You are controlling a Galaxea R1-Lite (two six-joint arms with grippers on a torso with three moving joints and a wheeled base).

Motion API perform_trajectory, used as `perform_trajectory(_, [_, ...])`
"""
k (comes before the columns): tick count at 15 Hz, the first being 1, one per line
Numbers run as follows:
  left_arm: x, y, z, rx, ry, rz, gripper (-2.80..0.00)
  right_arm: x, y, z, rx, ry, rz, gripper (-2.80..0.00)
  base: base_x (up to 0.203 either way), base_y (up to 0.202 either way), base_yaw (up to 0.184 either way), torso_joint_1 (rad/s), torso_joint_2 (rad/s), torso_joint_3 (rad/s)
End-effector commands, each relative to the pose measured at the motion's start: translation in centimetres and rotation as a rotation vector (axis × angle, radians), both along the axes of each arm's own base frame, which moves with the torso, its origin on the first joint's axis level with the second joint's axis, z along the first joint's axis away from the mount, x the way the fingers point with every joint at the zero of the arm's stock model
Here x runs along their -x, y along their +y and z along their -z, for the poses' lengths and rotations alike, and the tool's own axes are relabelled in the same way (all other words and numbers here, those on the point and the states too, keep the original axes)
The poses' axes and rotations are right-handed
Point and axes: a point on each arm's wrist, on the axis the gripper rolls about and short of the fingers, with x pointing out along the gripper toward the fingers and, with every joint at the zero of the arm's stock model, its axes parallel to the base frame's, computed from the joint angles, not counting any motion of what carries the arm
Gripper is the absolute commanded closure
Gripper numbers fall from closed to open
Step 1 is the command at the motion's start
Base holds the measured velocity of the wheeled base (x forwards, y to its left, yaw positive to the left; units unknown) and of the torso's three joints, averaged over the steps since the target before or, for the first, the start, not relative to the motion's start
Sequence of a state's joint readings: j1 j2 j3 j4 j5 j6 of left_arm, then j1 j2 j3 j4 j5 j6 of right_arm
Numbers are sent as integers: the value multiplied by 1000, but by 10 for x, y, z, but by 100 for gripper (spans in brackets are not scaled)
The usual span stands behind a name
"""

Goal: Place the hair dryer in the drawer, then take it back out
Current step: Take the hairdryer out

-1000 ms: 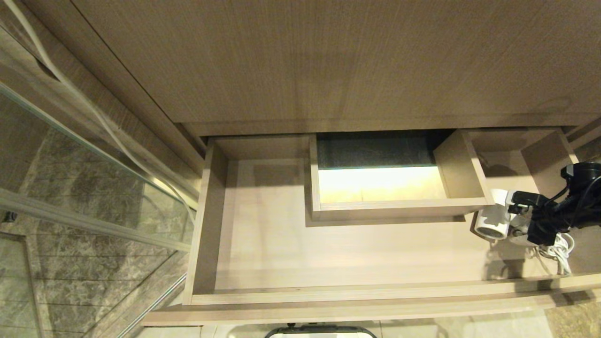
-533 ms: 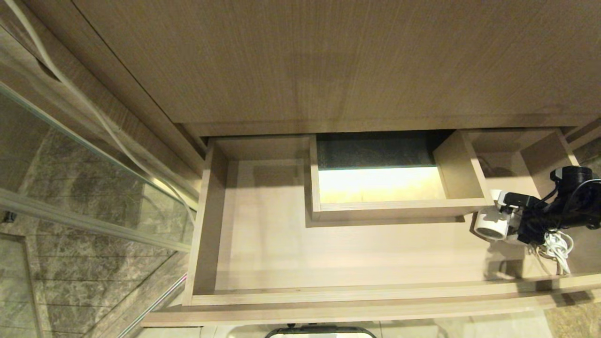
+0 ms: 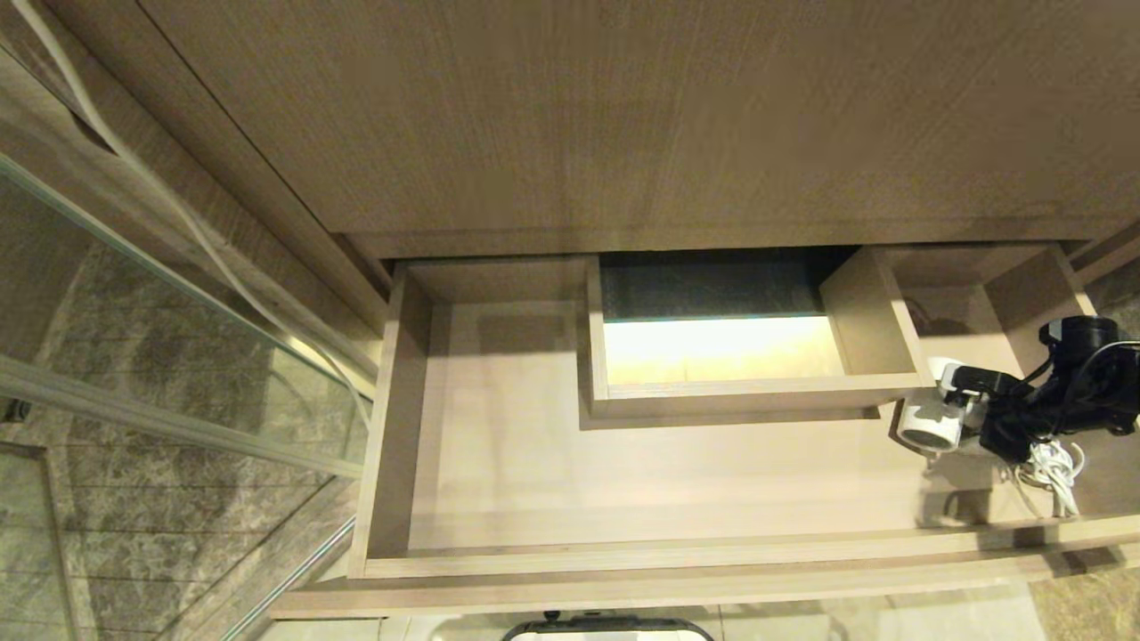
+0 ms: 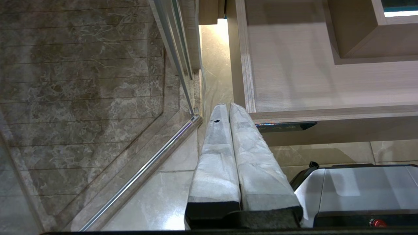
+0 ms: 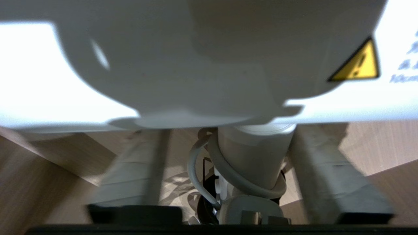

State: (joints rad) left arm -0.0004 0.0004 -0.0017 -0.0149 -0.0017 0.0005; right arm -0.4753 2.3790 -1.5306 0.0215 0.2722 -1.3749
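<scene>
In the head view the drawer (image 3: 623, 481) stands pulled out, and the hair dryer (image 3: 931, 423) lies inside it at the right end, on the drawer floor, just beside the front right corner of the boxed cut-out (image 3: 757, 392). Its round end points toward the drawer front. The white cord (image 3: 1051, 472) lies in a loose bundle to the right of it, near the drawer front. The right gripper (image 3: 975, 409) reaches in from the right edge and is down at the dryer, but from this angle we cannot see how the fingers stand.

The right wrist view gives this detail. The white body of the hair dryer (image 5: 209, 65) fills the upper part, w/ a yellow warning triangle (image 5: 357, 63) on it, and the handle w/ the cord (image 5: 196, 163) wound around it sits between the two fingers of the right gripper (image 5: 228, 137). The claw is about half spread and straddles the handle. One finger (image 5: 323, 169) is close against the handle, the other (image 5: 137, 169) has a clear gap of wood showing between it and the handle, so it is not clamped. The picture is blurred, so we cannot tell if the near finger really touches.

The left wrist view shows what the head view does not: the left gripper (image 4: 228, 111), fingers pressed together and holding nothing, hangs outside the drawer (image 4: 294, 75) near its left front corner, above the stone floor (image 4: 81, 98). It also shows the small dark label (image 4: 285, 125) on the drawer front and part of the robot base (image 4: 359, 186)
</scene>
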Motion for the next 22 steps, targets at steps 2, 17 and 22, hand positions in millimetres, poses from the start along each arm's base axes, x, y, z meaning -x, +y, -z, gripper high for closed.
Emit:
perform_trajectory(2, [0,0,0,0,1,0,0,5,2,-14,7,-9,-8,0,0,0,0,0,0,0])
perform_trajectory(17, [0,0,0,0,1,1,0,76,24,-102,32,43,45,0,0,0,0,0,0,0])
perform_trajectory(22, [0,0,0,0,-1,1,0,106,34,-145,115,-19,125,0,0,0,0,0,0,0])
